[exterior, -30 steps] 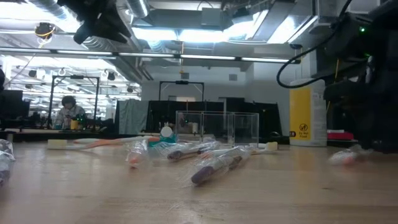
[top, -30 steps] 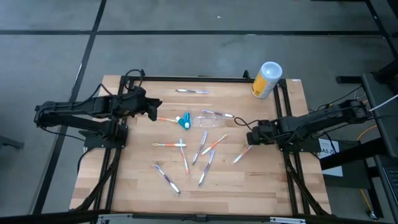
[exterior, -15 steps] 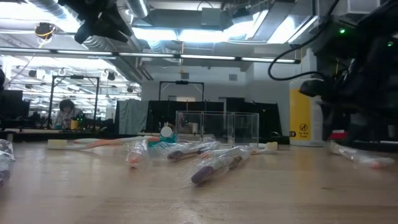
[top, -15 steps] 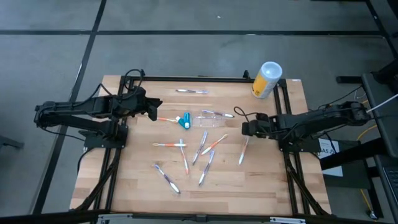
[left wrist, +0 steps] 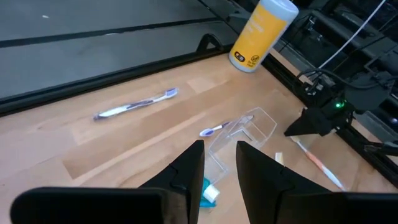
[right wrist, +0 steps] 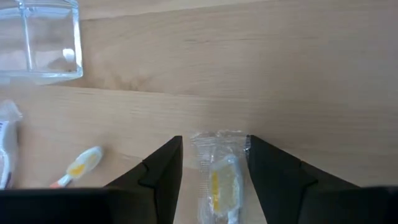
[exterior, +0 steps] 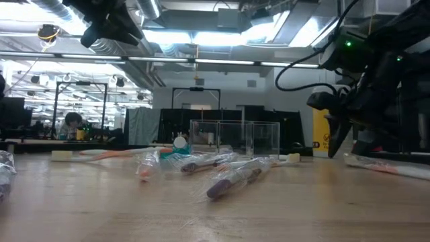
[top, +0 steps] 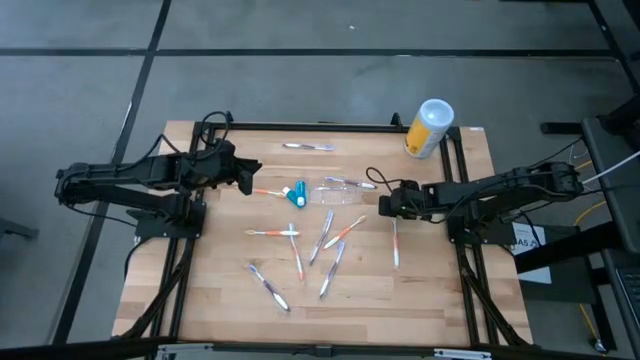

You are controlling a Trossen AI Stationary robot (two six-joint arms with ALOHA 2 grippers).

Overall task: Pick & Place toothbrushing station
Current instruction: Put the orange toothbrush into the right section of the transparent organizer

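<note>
**Clear holder lying on the surface, right gripper over a wrapped toothbrush**

The toothbrushing station, a small see-through clear plastic holder [top: 340, 191], is being seen lying on the light wooden surface [top: 220, 290] near its middle, toward the far edge; it is not being held by either arm. In the low view the holder [exterior: 235, 139] is showing as clear box-like walls behind a heap of wrapped toothbrushes [exterior: 232, 176].

The right gripper [top: 385, 204] is being held low, just beside the holder on its right. Its jaws are standing apart, and in the right wrist view an orange-and-white toothbrush in a clear wrapper [right wrist: 222, 177] is lying between them on the wood; whether it is being touched cannot be told. The same toothbrush [top: 395, 243] is being shown lying near that gripper in the high view.

The left gripper [top: 247, 176] is being held above the surface at the left, well apart from the holder, its jaws slightly parted and empty.

A yellow cylindrical canister with a white lid [top: 429, 128] is standing at the far right corner.
</note>
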